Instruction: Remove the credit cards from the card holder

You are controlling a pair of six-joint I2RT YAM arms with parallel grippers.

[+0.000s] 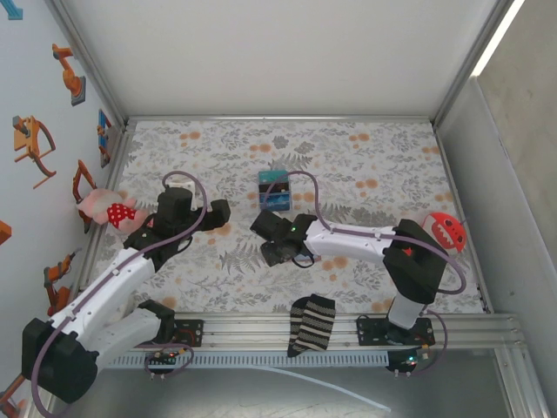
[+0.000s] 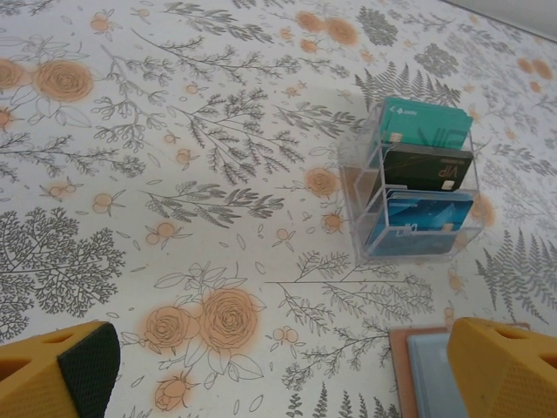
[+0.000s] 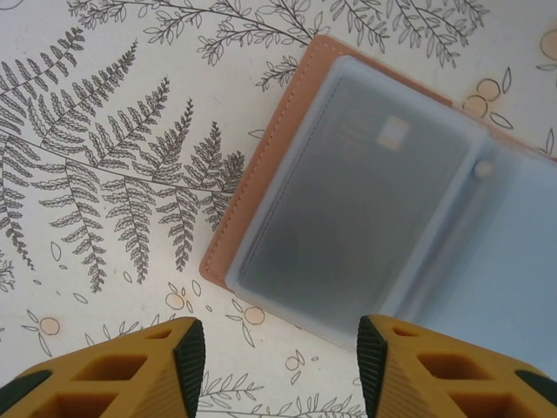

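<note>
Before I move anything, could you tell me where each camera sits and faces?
Top external: above and behind the arms, looking down on the floral table; both arms and bases show.
Left wrist: on the left arm, looking ahead and down at the clear card rack; the left hand frames the bottom corners.
Right wrist: looking straight down on the open card holder; right hand fingertips at the bottom.
Shared: both wrist views catch the card holder; top and left wrist, the rack.

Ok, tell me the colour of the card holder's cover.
Tan-brown, with a stitched edge and a pale blue inside. The card holder shows best in the right wrist view.
</note>
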